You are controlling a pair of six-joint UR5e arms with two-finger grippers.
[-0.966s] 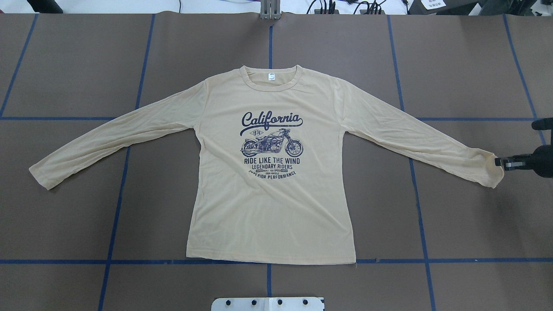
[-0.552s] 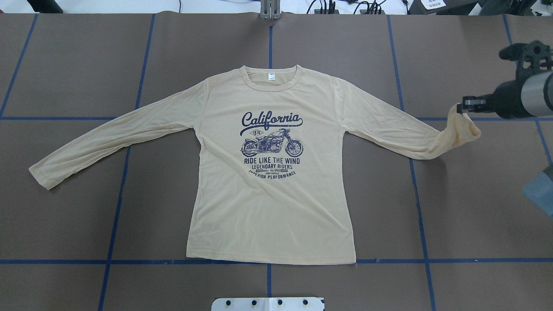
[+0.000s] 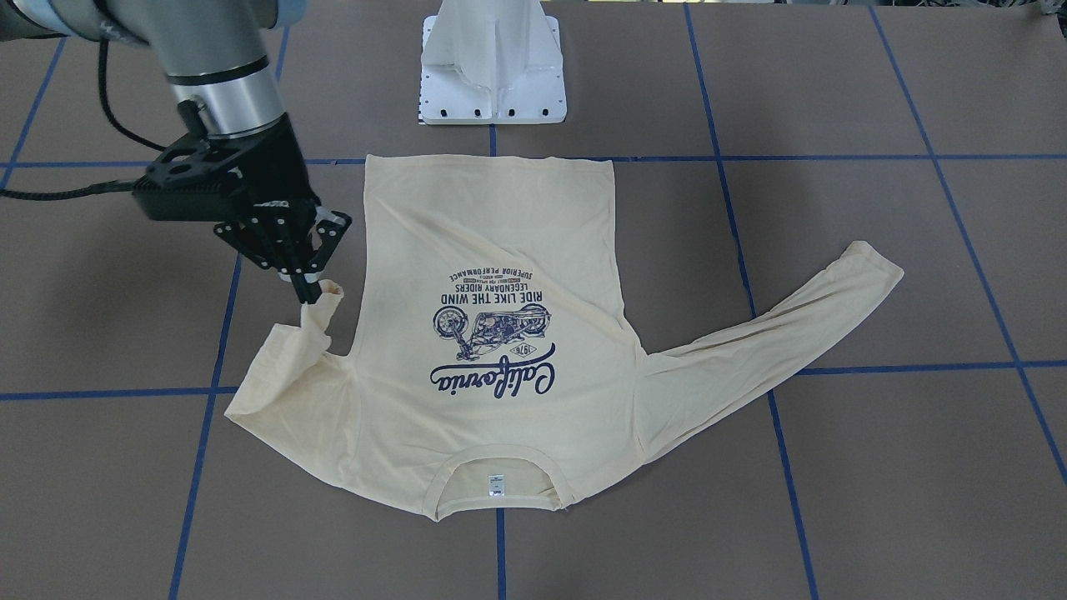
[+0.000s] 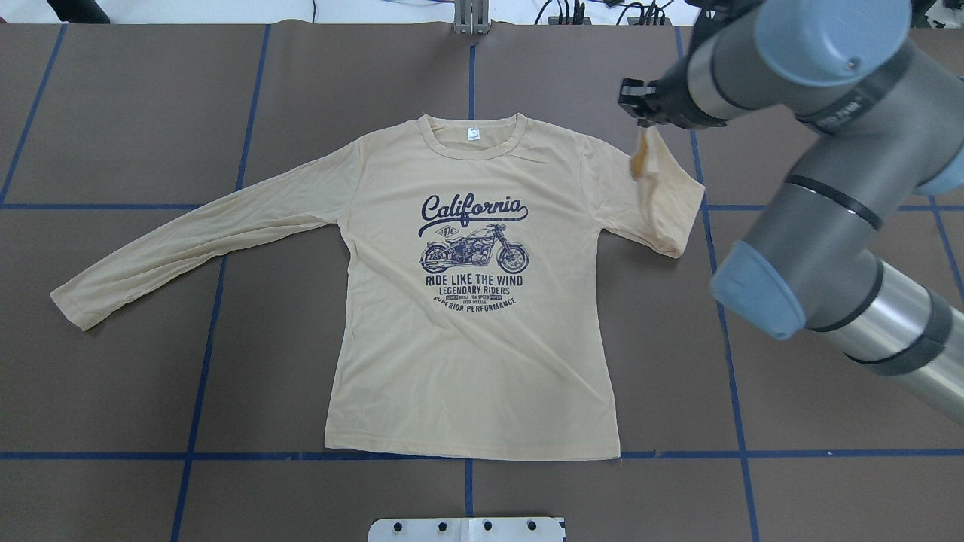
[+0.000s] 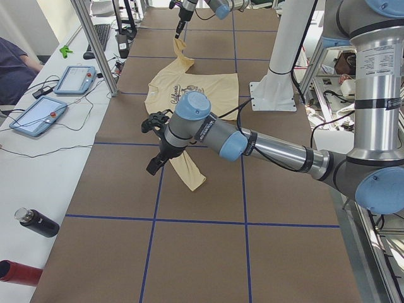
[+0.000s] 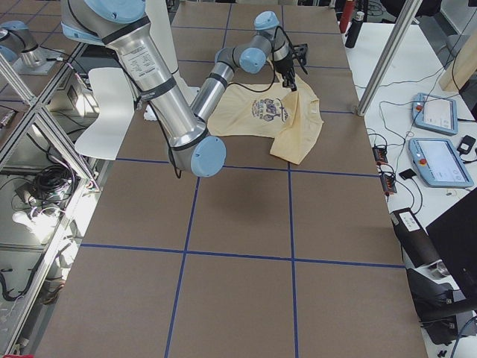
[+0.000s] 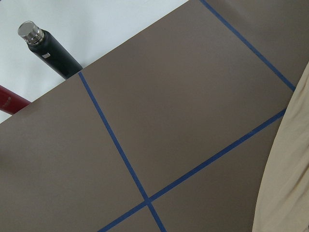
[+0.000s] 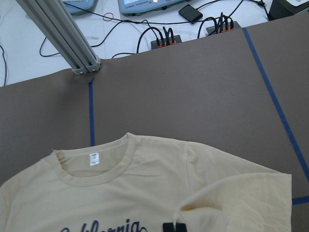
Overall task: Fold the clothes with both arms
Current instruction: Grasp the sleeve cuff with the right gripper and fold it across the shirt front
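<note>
Near the T-shirt's [image 4: 467,376] shoulder, the right hand [image 3: 307,292] pinches the sleeve cuff [image 3: 327,295], held raised, probably to fold it inward. The body lies flat on the surface [image 4: 113,391]. The left hand is empty; I cannot tell whether it is open or closed.

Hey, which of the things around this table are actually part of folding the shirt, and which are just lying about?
Part of the job:
shirt, one sleeve cuff lifted
right gripper, pinching that cuff
left gripper, by the other sleeve

Just lying about:
black bottle
red bottle
tablets on the side bench
white base
</note>
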